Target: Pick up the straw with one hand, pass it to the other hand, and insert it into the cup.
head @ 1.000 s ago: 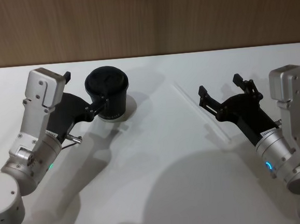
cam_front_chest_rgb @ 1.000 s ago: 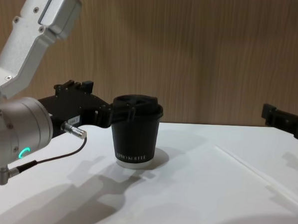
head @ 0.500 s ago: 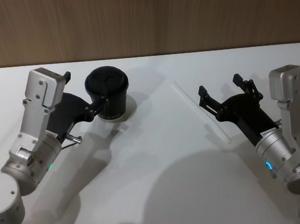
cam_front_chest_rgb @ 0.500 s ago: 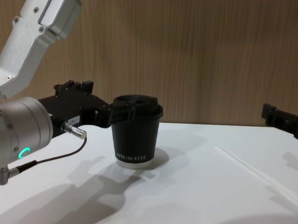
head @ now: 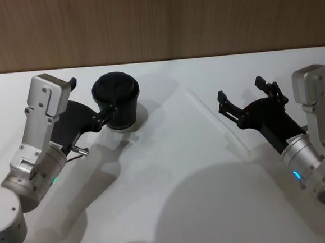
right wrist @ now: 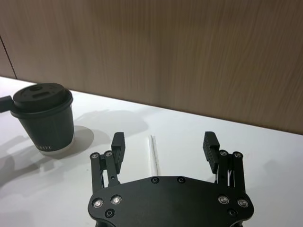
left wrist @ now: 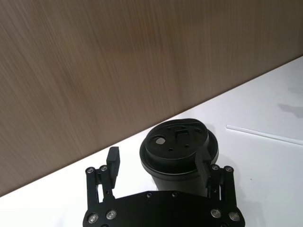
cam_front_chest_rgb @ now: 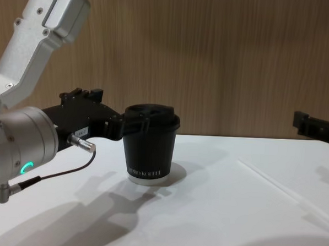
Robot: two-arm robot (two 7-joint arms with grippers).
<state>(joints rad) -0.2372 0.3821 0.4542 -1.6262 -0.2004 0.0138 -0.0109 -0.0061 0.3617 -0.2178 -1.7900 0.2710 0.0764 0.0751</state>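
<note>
The left gripper [head: 93, 95] sits wide open just beside the cup [head: 116, 102], holding nothing. Right of the cup, the right gripper [head: 239, 88] (jaws spread, empty) hangs over the straw [head: 203, 106].

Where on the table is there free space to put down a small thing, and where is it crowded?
Free: the wide middle of the table between the cup and the straw, and the near part between the two arms. Crowded: the left gripper open at the cup; the right gripper open at the straw.
</note>
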